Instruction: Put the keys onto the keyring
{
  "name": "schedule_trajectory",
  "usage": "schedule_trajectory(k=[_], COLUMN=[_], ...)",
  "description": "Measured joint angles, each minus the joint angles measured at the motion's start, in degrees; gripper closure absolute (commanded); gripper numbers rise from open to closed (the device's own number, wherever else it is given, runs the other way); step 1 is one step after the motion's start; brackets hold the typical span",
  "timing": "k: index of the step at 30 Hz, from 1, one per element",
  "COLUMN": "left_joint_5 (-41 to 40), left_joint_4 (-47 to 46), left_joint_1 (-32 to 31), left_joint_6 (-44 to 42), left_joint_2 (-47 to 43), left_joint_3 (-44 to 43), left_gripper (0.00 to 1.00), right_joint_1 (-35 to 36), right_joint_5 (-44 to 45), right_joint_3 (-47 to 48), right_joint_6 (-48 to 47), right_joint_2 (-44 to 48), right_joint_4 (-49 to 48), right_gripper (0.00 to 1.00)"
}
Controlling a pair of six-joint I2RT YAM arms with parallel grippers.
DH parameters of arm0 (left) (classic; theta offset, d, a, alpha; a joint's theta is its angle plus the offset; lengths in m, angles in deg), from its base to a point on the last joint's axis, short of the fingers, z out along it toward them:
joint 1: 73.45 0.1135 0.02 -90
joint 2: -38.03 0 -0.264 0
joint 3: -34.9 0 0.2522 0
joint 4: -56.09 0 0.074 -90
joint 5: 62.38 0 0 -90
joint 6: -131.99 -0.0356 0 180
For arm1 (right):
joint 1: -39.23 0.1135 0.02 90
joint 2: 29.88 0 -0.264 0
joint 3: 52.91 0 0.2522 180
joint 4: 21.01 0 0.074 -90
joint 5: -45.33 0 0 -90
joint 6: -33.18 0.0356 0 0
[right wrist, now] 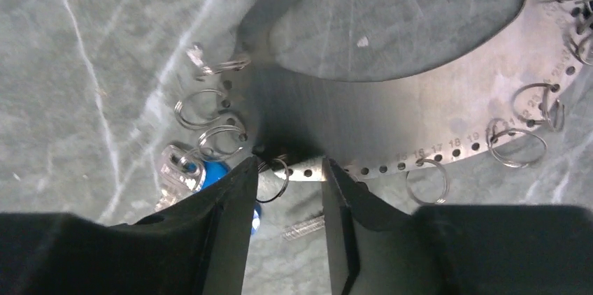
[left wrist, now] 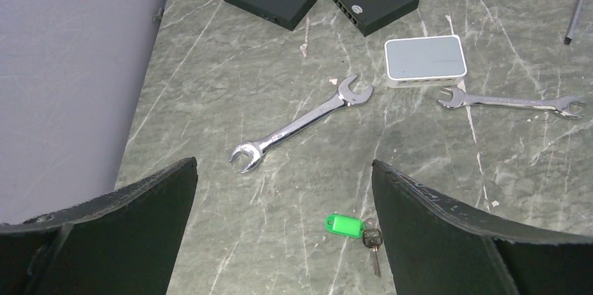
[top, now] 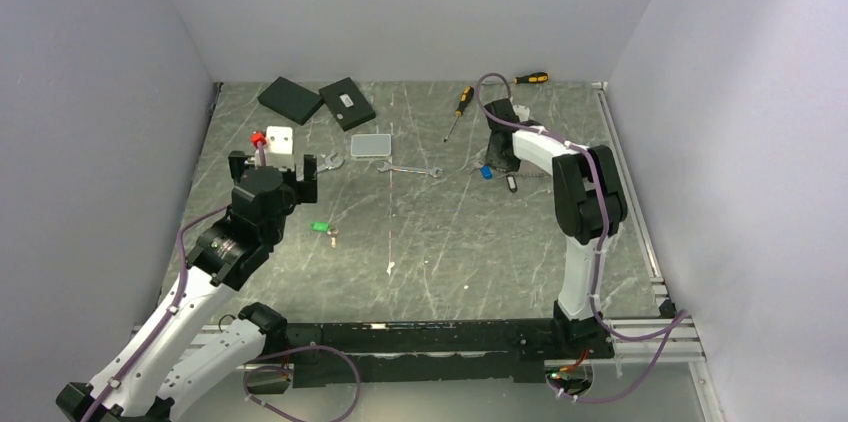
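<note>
The left tool [left wrist: 283,163] hangs over the table [top: 450,262] with its two fingers spread wide and nothing in them. The key with the green tag [left wrist: 345,225] lies flat on the table between those fingers, and a silver wrench [left wrist: 301,124] lies a bit farther off. Farther back on the right, the right tool [right wrist: 290,169] is down at the key ring [right wrist: 419,120] with its fingers close together on each side of the ring's edge, but I cannot tell if they pinch it. The key with the blue tag [right wrist: 210,173] lies just beside that edge.
</note>
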Motion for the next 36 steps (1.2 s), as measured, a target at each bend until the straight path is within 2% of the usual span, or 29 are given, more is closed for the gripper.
schedule_trajectory(k=[2, 7, 15, 22, 29, 36], left_joint_5=[0.0, 0.0, 0.5, 0.9, 0.9, 0.9], left_joint_4=[0.0, 0.0, 0.0, 0.0, 0.0, 0.0], left_joint_1=[0.0, 0.0, 0.0, 0.1, 0.1, 0.1], left_joint_6=[0.0, 0.0, 0.0, 0.0, 0.0, 0.0], left_joint_2=[0.0, 0.0, 0.7, 1.2, 1.4, 2.0], left_joint_3=[0.0, 0.0, 0.0, 0.0, 0.0, 0.0], left_gripper=[0.01, 0.01, 0.01, 0.01, 0.01, 0.01], right_joint_1=[0.0, 0.0, -0.1, -3.9, -8.9, -10.2], right_joint_5=[0.2, 0.2, 4.2, 4.6, -0.7, -4.0], right_joint_3=[-2.0, -7.8, -16.2, -19.8, -24.5, -24.5], right_joint_6=[0.0, 0.0, 0.3, 4.3, 7.0, 8.5], right_joint_2=[1.2, 6.8, 16.9, 17.1, 16.7, 15.8], right_joint_4=[-0.5, -2.5, -6.2, -8.0, -12.8, -17.9], right_gripper=[0.47, 0.45, 0.48, 0.5, 0.54, 0.57])
